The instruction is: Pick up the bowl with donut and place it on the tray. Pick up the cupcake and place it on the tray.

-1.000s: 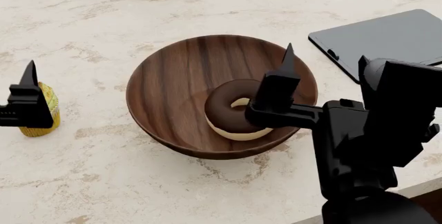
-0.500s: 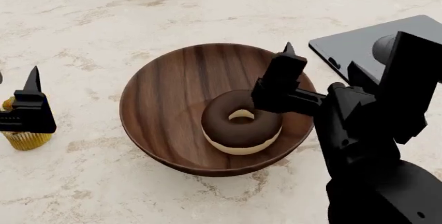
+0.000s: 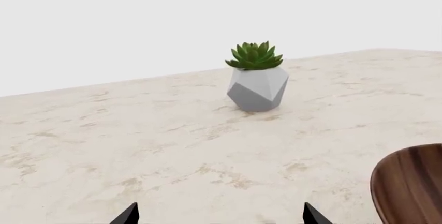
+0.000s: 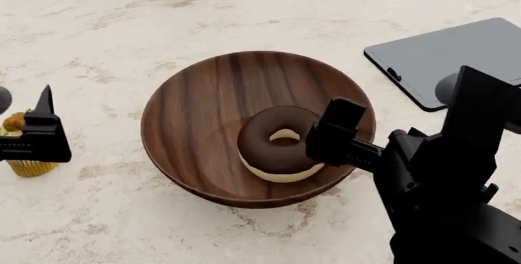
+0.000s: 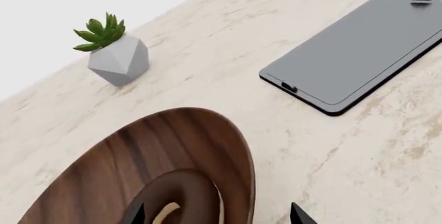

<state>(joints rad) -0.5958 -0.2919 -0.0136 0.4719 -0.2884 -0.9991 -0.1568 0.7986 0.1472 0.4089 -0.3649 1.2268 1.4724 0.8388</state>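
Straddling the near right rim of the bowl [image 4: 204, 124], my right tool [image 4: 330, 135] is sitting with its jaws parted wide; in the right wrist view one tip is showing inside the bowl by the donut [image 5: 176, 200] and the other outside over the table [image 5: 332, 151], neither pressing on the wood as far as I can tell. The donut [image 4: 281, 144] is lying inside the bowl, right of its centre, glaze up; the bowl is resting on the table, with the tray [image 4: 452, 53] lying flat and apart from it at the far right. My left tool [image 4: 36, 133] is hovering at the left edge, its tips spread wide in the left wrist view and gripping nothing; the cupcake [image 4: 21, 148] is standing on the table partly behind it. Beyond the bowl, a grey faceted pot [image 3: 258, 87] with a green succulent [image 3: 255, 55] is standing upright.
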